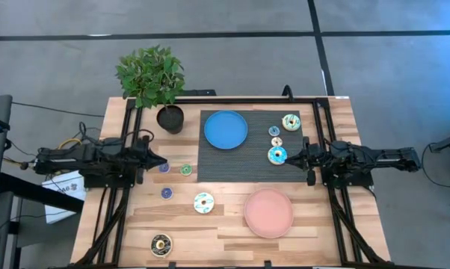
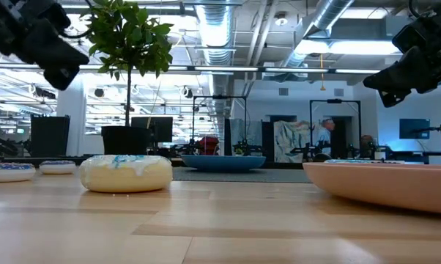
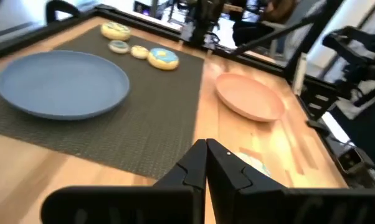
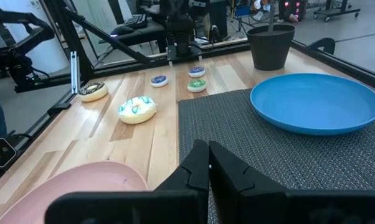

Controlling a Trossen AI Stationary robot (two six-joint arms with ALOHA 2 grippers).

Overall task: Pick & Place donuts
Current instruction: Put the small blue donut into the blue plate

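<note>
Now, your donuts lie scattered: four on the mat beside the blue plate, five on bare table. Your left claw and right claw, both pressed together, hover empty at opposite edges.

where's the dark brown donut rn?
High view: the dark brown iced toy donut sits alone on bare wood at the table's near-left corner, below the cream donut and left of the pink plate.
</note>
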